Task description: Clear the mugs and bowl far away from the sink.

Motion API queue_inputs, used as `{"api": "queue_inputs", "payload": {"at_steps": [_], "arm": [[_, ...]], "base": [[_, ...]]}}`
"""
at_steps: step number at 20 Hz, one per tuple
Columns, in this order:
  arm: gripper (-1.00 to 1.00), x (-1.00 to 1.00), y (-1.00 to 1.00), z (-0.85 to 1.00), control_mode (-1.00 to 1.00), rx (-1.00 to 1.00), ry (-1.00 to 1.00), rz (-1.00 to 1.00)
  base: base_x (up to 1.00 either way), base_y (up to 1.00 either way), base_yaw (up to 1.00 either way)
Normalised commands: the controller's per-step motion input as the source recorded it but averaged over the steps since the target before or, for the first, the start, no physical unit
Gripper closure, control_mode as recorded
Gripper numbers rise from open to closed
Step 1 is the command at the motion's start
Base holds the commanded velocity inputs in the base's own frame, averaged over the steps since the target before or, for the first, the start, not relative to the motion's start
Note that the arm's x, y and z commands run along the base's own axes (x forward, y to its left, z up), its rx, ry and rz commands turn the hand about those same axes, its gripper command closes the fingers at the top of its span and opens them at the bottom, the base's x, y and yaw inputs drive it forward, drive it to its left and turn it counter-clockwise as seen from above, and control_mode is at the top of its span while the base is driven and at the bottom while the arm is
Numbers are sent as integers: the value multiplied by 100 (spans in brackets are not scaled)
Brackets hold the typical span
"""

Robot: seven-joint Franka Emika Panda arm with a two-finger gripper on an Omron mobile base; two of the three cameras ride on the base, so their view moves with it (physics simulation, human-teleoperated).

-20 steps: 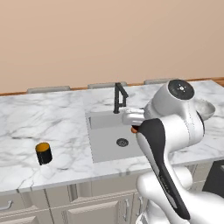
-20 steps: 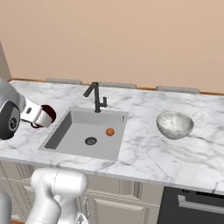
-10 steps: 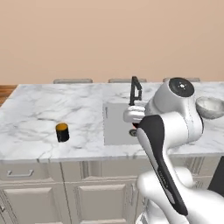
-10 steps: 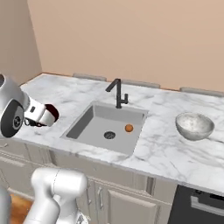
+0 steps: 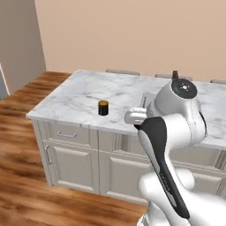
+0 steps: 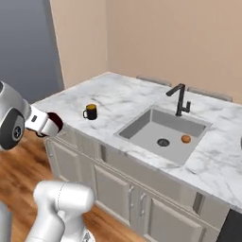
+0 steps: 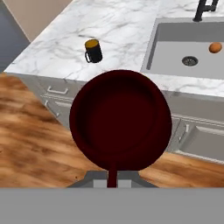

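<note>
Change: the whole scene has slid sideways in both base views since 1 s ago, so the base has backed away from the counter and turned left; the things on it have not moved by themselves.
Red mug: carried in the gripper, held out past the counter's front edge, over the wood floor, mouth toward the hand camera.
Gripper: clenched on the red mug; the handle runs down between the fingers in the hand view, though the mug hides the tips.
Black mug: upright on the counter's left part, well left of the sink, untouched, handle on its left side in the hand view.
Sink: now to the right of the arm in the right base view, with the tap behind it and an orange ball lying beside the drain.
Bowl: its rim just shows at the far right edge of the right base view.
Meaning for task: the drive takes the red mug away from the sink toward the counter's far left end, which is what "far away" asks for. By my judgement 1 of 3 items is in transit and none is yet set down.
Next: I expect the arm must reach back over the marble and lower the mug near the black mug or beyond it.
Risk: the mug hangs over bare floor, so a slip here would drop it.
</note>
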Motion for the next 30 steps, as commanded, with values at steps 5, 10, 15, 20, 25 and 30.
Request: {"api": "queue_inputs", "payload": {"at_steps": [5,10,15,20,25,30], "arm": [[100,0,0,0,100,0,0,0],[100,0,0,0,100,0,0,0],[100,0,0,0,100,0,0,0],[100,0,0,0,100,0,0,0],[100,0,0,0,100,0,0,0],[100,0,0,0,100,0,0,0]], "base": [[-14,-10,48],[0,-27,55],[0,-49,57],[0,-50,57],[0,-48,59],[5,-42,60]]}}
